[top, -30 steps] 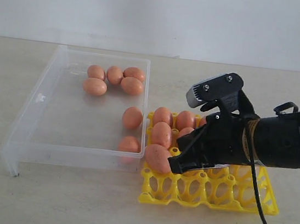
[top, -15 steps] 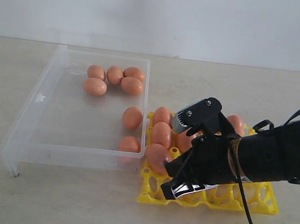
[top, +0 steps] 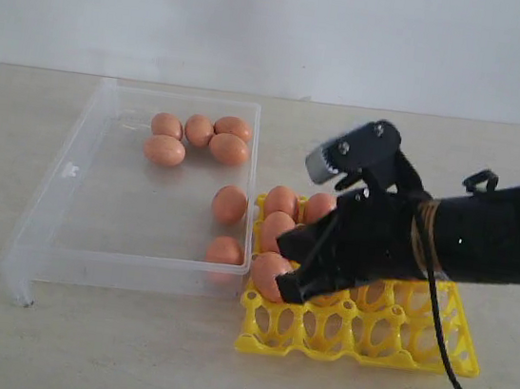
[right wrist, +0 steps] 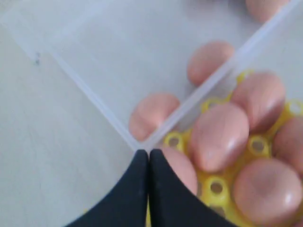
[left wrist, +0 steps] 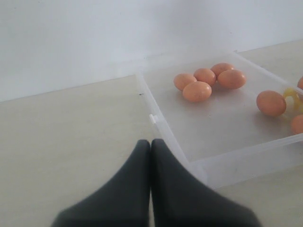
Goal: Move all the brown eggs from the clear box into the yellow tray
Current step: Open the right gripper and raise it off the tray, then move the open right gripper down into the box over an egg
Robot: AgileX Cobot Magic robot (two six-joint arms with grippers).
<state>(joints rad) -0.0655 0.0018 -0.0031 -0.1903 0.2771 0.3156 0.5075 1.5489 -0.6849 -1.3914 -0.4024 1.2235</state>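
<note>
The clear box point(top: 61, 173) on the left holds several brown eggs point(top: 198, 131): a cluster at its back and two near its right wall point(top: 229, 205). More brown eggs point(top: 282, 201) fill cups on the left side of the yellow tray point(top: 364, 347). My right gripper point(top: 290, 291) hangs low over the tray, shut and holding nothing, with its tips right beside the front-left egg point(top: 269, 272). The right wrist view shows the shut tips point(right wrist: 149, 152) at the box's corner point(right wrist: 142, 141), next to that egg point(right wrist: 182, 170). My left gripper point(left wrist: 150, 142) is shut over bare table beside the box point(left wrist: 161, 125).
The right arm's black cable point(top: 440, 353) loops down over the tray's right end. The tray's front cups point(top: 386, 331) are open lattice. Pale table point(top: 124, 349) lies in front of both containers, and a white wall stands behind.
The right gripper, shut throughout, dipped toward the tray's front edge, then rose and moved slightly left to the front-left egg. The eggs in the box have not moved.
</note>
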